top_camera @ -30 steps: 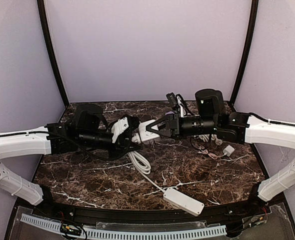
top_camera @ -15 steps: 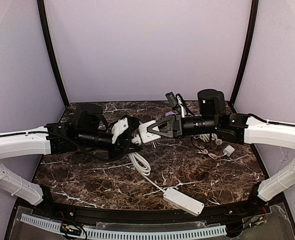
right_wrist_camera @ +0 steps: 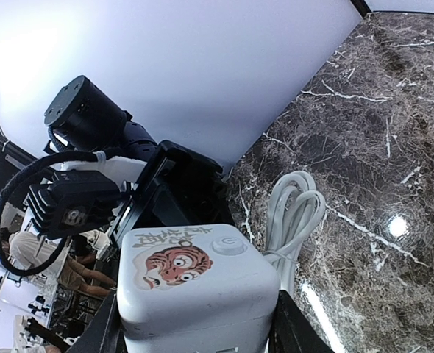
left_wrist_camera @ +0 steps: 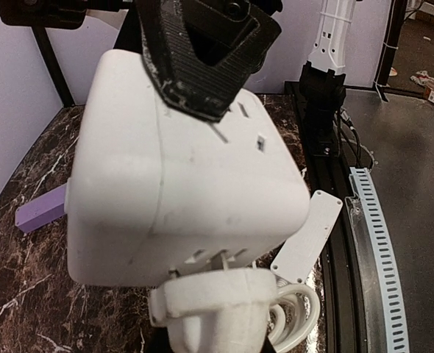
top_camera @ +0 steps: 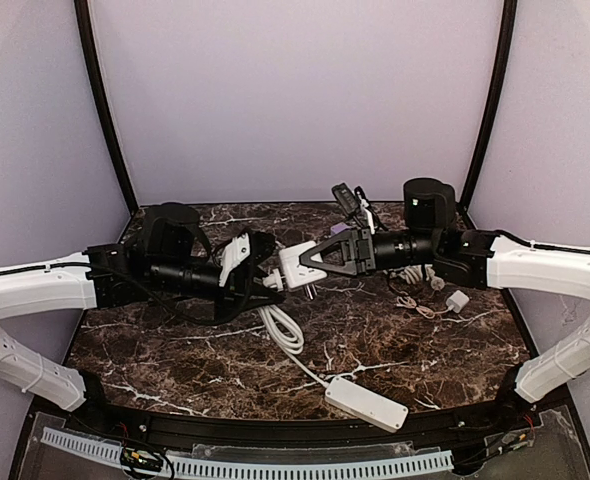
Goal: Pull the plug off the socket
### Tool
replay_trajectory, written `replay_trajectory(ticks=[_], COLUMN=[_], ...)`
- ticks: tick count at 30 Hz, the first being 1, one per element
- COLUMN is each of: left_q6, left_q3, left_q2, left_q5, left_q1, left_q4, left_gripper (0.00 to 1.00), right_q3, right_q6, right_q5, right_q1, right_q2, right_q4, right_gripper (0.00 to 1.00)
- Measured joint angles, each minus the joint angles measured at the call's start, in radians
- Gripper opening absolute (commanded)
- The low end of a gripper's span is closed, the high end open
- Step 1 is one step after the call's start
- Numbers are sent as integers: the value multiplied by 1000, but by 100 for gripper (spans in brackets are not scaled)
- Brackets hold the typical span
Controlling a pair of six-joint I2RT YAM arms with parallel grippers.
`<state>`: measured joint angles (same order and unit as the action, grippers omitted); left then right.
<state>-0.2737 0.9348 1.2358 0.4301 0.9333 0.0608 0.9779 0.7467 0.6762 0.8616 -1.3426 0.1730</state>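
Plug (left_wrist_camera: 215, 312) is partly pulled out of one face of the socket (left_wrist_camera: 180, 176), the white cube. A bit of its metal pins shows in the gap. Both are hanging in mid-air above the middle of the tabletop (top_camera: 425, 340).

The left hand (top_camera: 265, 282) is pressed together on the plug. The right hand (top_camera: 313, 258) comes in from the other side and pinches the socket, with one black finger (left_wrist_camera: 202, 51) flat across a face of the cube and another on the opposite side. There's a tiger sticker (right_wrist_camera: 174, 265) on the face toward the right wrist camera.

The thick white cord (top_camera: 285, 330) drops from the plug in a loose coil, then runs along the marble to the long power strip (top_camera: 367, 402) near the front edge. A small purple block (left_wrist_camera: 40, 209) lies on the marble, well apart from all of this.
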Motion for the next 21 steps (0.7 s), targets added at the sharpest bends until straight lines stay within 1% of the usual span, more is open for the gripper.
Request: replay_trajectory(ticks=[5, 9, 17, 21], left_q6=[-3, -5, -3, 1], left_q3=[1, 1, 1, 1], left_q2=[0, 1, 14, 20], left_q5=[3, -2, -35, -51], left_q1=[0, 0, -11, -21], left_q4=[-3, 8, 19, 35], left_gripper=[1, 1, 1, 1], right_q3=[-1, 7, 90, 133], right_q6=[-1, -22, -83, -89], right_q5=[4, -20, -168, -218], right_q1=[-2, -2, 21, 31], right_q2=[0, 0, -6, -33], right_q4=[2, -31, -214, -271], right_gripper=[0, 0, 0, 0])
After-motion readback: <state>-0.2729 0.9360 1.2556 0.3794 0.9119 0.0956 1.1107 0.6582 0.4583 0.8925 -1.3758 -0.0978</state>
